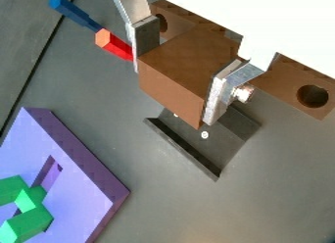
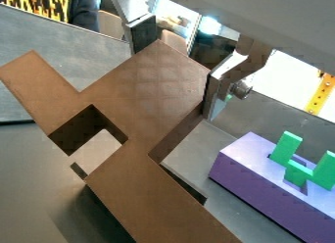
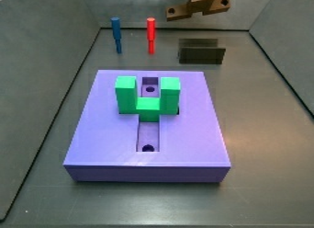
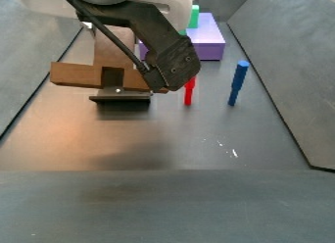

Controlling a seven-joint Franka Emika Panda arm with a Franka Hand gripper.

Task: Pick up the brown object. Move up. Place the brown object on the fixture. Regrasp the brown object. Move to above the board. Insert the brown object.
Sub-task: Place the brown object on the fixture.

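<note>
Brown object (image 1: 197, 75): thick T-shaped block, round hole near each end of the crossbar, held tilted in the pincer (image 1: 183, 59) above the fixture (image 3: 201, 53). Fixture: dark bracket, resting on the floor. Board (image 3: 150, 131): lavender slab, slotted, flat, well apart from the fixture.

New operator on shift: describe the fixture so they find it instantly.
Start at the big purple board with the green block. Behind it, past the red peg and blue peg, the fixture sits on the dark floor, beneath the gripper holding the brown object. It is the only low, dark, box-like bracket.
</note>
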